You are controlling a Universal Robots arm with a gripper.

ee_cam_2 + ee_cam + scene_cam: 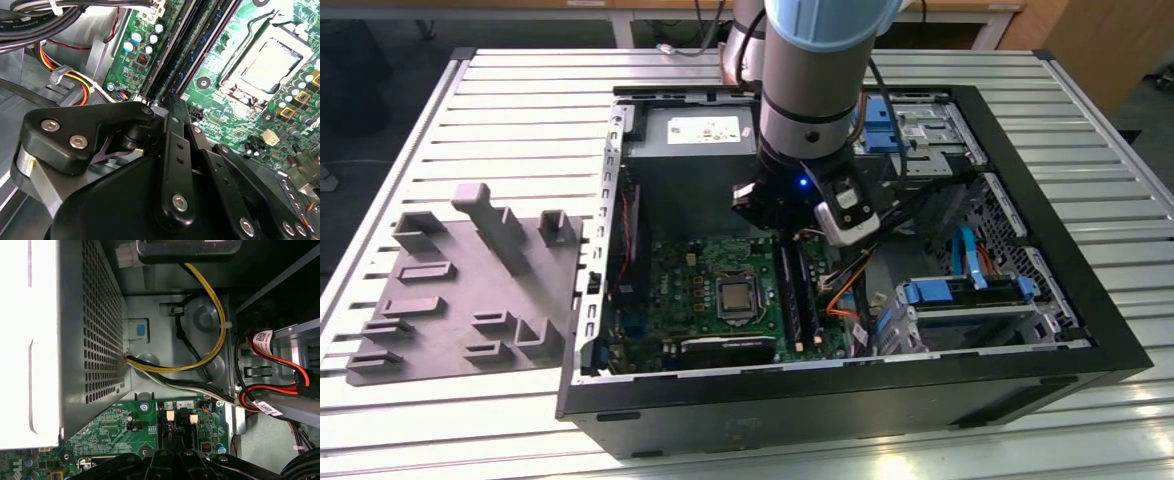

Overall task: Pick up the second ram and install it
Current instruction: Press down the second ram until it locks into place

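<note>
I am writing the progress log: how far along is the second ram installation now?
Looks done: the approach, since the gripper hangs just over the memory slots on the motherboard, inside the open computer case. In hand: I cannot tell whether it holds the second ram. Left: no seated stick can be confirmed.

Tool [786, 232] low over motherboard [720, 295]; case [1067, 330] open

One open computer case [1067, 350] lies on one slatted table [520, 90], holding one green motherboard [680, 280] with one processor socket [738, 296], beside one grey tray [447, 300] of upright blocks, under one robot arm [814, 80] bearing one gripper [170, 107]
</note>
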